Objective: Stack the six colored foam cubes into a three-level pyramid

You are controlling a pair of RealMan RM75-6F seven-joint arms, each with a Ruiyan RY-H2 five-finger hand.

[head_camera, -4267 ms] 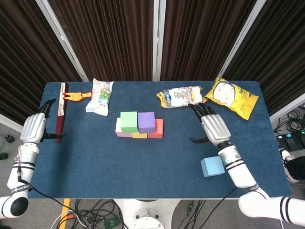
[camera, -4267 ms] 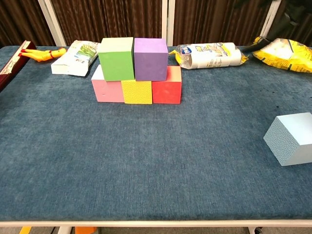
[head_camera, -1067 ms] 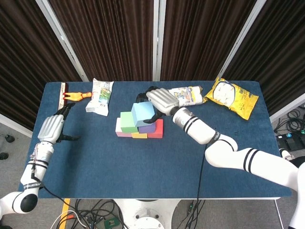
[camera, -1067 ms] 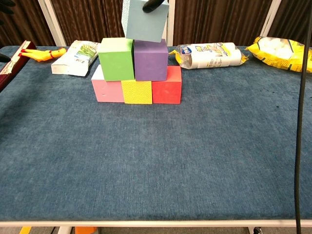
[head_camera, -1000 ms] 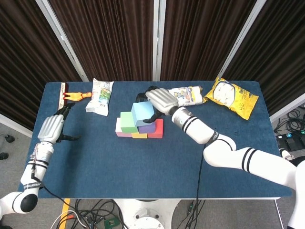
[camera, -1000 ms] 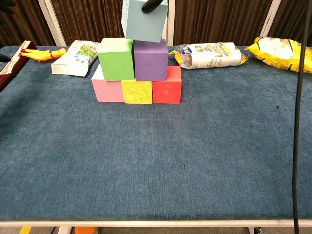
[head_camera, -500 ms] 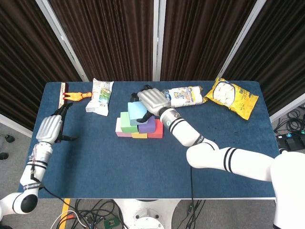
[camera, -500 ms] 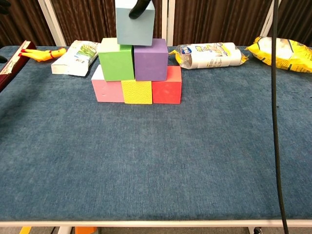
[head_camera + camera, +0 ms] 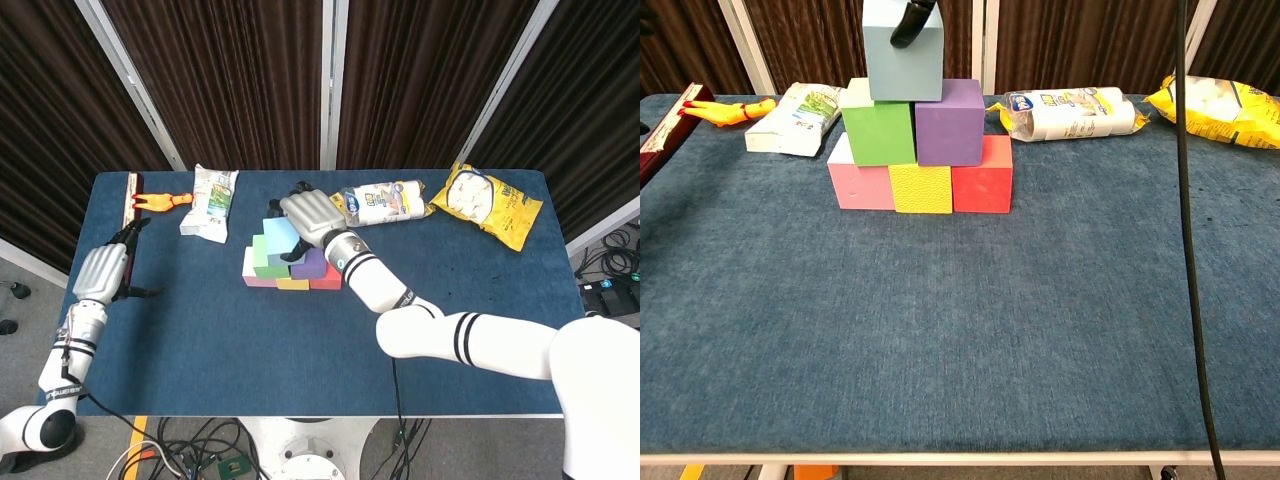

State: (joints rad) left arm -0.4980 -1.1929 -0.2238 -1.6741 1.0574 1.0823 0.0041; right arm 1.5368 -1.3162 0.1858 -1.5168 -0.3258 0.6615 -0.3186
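**Light blue cube held over the stack's second tier**

The light blue foam cube [image 9: 904, 58] sits in the right hand [image 9: 308, 220], fingers and thumb gripping its back and front sides, resting on the green cube [image 9: 879, 131] and the purple cube [image 9: 951, 123] directly beneath the palm. Below those lie the pink cube [image 9: 860, 183], yellow cube [image 9: 920, 188] and red cube [image 9: 983, 180] in a row. Beyond the hand's right lie a white wipes pack [image 9: 380, 203] and a yellow snack bag [image 9: 485, 203]. The left hand [image 9: 99, 272], far to the left, holds nothing, fingers loosely apart, near a dark red bar [image 9: 130, 200].
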